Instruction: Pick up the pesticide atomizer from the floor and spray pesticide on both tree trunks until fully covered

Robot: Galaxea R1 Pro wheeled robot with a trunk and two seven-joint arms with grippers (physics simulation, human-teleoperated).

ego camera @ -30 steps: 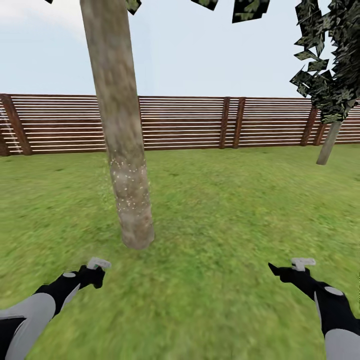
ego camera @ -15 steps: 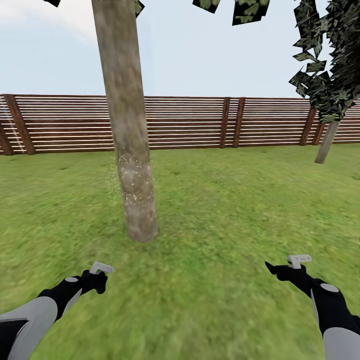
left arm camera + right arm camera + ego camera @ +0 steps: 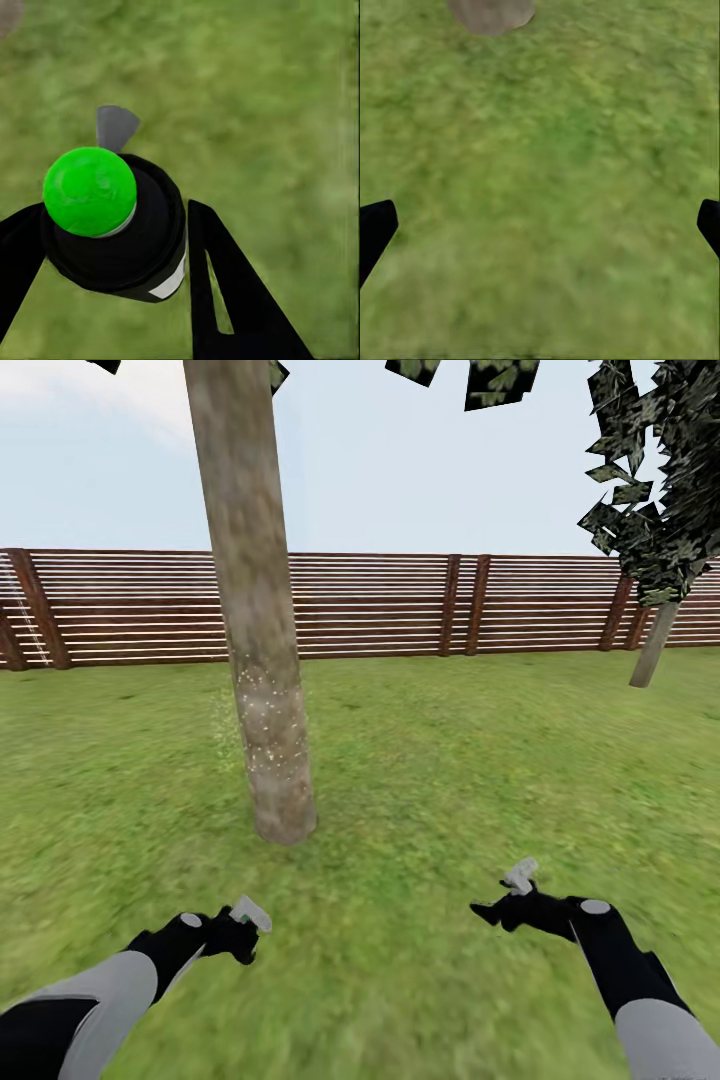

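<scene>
The near tree [image 3: 252, 610] has a thick pale trunk rising from the lawn ahead and left of centre. Fine whitish pesticide speckles [image 3: 265, 725] dot its lower part, and some hang beside it. My left gripper [image 3: 240, 935] is low over the grass short of the trunk, shut on the pesticide atomizer [image 3: 112, 240], a black body with a bright green cap, held between its fingers [image 3: 225, 285]. My right gripper [image 3: 487, 910] hovers open over bare grass, its fingertips [image 3: 375, 229] spread wide. The trunk's base [image 3: 491, 13] is visible in the right wrist view.
A brown slatted fence [image 3: 400, 605] closes the lawn at the back. Another tree with a leaning pale trunk [image 3: 655, 645] and dark patchy leaves stands at the far right by the fence. Open grass [image 3: 480, 760] lies to the right of the near trunk.
Both arms have swung inward and lower: the left gripper with the atomizer moved right, the right gripper moved left. Early on, the view shifted slightly, setting the trunk further right.
</scene>
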